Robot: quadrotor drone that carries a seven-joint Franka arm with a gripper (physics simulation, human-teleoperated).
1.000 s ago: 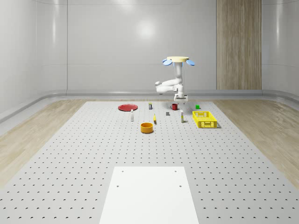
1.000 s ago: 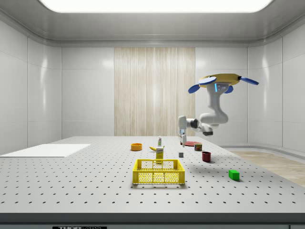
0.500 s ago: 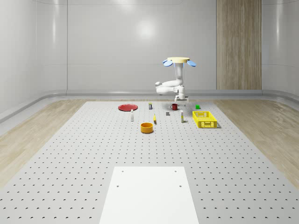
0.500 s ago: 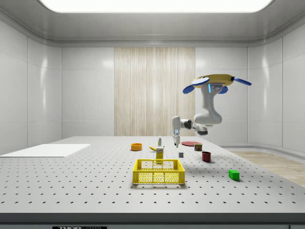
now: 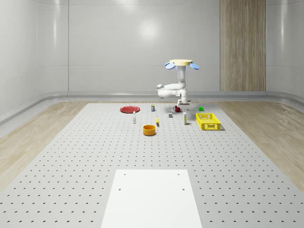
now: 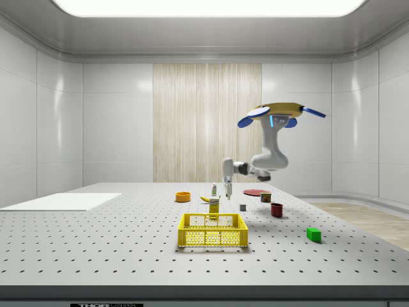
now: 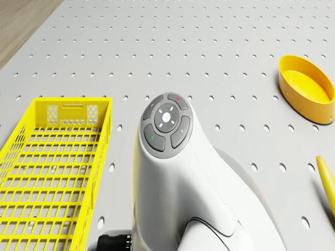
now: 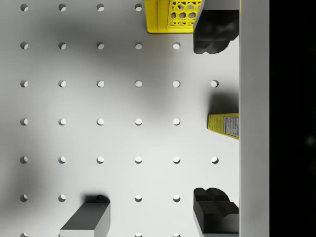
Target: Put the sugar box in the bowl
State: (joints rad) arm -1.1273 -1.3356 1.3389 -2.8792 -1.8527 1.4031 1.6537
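The sugar box (image 5: 185, 118) (image 6: 214, 205) is small and yellow and stands on the perforated table beside the yellow basket. It also lies below, between the two dark fingertips (image 8: 215, 29), in the wrist view, as a yellow sugar box (image 8: 224, 126). My gripper (image 6: 227, 192) (image 5: 183, 103) (image 8: 215, 121) hangs open above the table, just behind the box and a little above it. The orange bowl (image 5: 149, 129) (image 6: 183, 197) (image 7: 306, 87) sits apart, nearer the whole-scene view's left. The drone (image 5: 182, 62) (image 6: 278, 112) hovers over the back of the table.
The yellow basket (image 5: 208, 121) (image 6: 213, 230) (image 7: 52, 172) lies next to the box. A grey block (image 5: 170, 115) (image 8: 86, 222), red mug (image 5: 177, 109), banana (image 5: 157, 121) (image 7: 327, 183), green cube (image 5: 201, 109), red plate (image 5: 129, 109) and a small bottle (image 5: 134, 118) stand around. A white panel (image 5: 152, 199) covers the near table.
The drone and arm have shifted toward the side view's left and sunk a little. The gripper has come down closer to the sugar box. Objects on the table have not moved.
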